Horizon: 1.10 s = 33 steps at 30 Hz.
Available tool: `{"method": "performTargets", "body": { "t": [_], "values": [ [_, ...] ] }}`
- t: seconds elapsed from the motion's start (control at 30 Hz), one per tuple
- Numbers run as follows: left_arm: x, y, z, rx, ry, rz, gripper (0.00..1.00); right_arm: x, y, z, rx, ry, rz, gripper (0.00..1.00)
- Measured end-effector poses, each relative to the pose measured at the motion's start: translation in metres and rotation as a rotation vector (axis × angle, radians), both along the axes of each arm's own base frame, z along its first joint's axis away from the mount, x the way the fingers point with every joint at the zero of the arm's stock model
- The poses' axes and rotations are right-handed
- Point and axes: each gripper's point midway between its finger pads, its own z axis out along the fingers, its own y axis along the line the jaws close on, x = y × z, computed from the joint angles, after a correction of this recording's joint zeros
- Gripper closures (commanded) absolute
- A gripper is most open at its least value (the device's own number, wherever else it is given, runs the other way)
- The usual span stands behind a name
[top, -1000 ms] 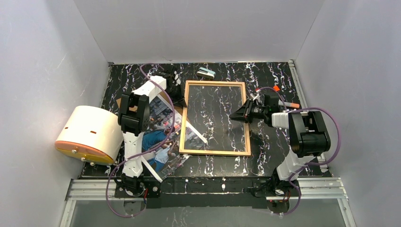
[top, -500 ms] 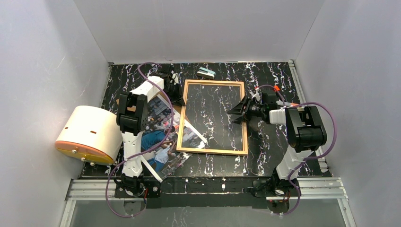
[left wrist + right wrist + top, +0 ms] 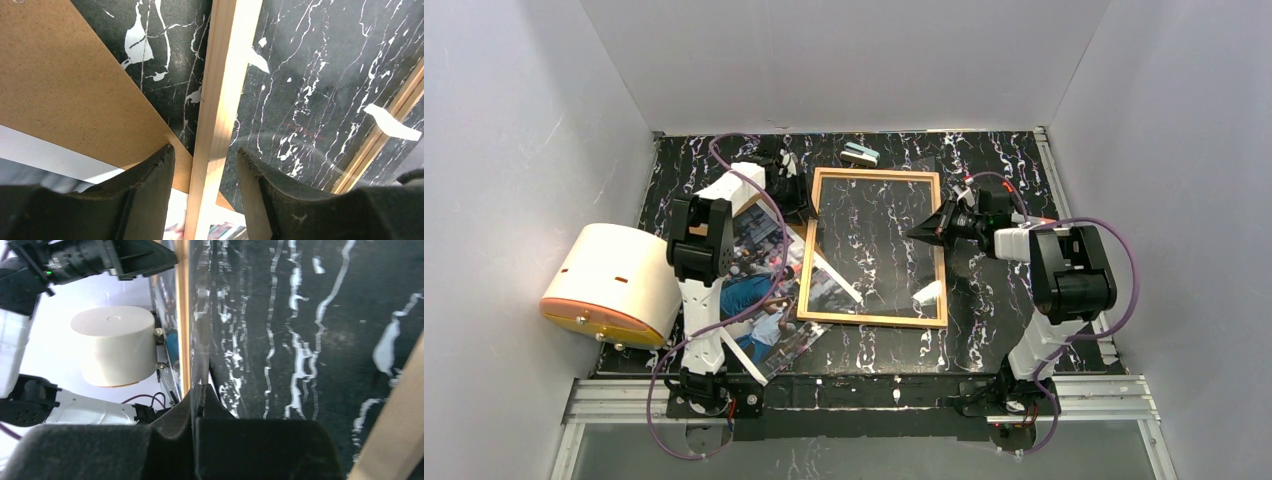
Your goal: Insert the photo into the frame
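Observation:
The frame (image 3: 809, 250), thin light wood round a clear pane, lies flat mid-table. My left gripper (image 3: 792, 192) is at its far left corner, open, with the left wooden rail (image 3: 230, 60) between the fingers (image 3: 150, 190) and a gap on each side. My right gripper (image 3: 921, 229) reaches in over the right rail and is shut on the thin edge of the clear pane (image 3: 199, 340). The photo (image 3: 759, 295) lies left of the frame under my left arm, one corner tucked beneath the frame. Its white border (image 3: 45, 150) lies on top of the brown backing board (image 3: 65, 85).
A cream cylinder with an orange base (image 3: 614, 285) lies on its side at the table's left edge. A small teal and white object (image 3: 860, 154) sits behind the frame. An orange-tipped marker (image 3: 1042, 221) lies by the right arm. White walls close in three sides.
My left gripper has opened off the frame's left rail. My right gripper has shut on the pane's edge. The frame has shifted slightly left.

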Motion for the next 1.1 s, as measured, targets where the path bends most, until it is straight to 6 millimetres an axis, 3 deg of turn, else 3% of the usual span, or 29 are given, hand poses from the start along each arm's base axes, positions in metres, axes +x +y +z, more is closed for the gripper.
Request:
{"method": "performTargets", "body": {
  "t": [0.2,0.37,0.57,1.1],
  "values": [
    [-0.002,0.008,0.002,-0.022,-0.015,0.033,0.50,-0.003,0.003,0.041,0.049,-0.059,0.008,0.99],
    [-0.002,0.015,0.004,-0.058,-0.025,0.061,0.47,-0.005,0.005,0.063,0.080,-0.076,0.006,0.99],
    [0.000,0.018,0.003,-0.080,-0.033,0.076,0.57,-0.002,0.010,0.095,0.122,-0.125,0.039,0.99],
    [0.000,0.014,0.000,-0.124,-0.032,0.085,0.65,-0.015,0.044,0.126,0.172,-0.211,0.168,0.99]
  ]
}}
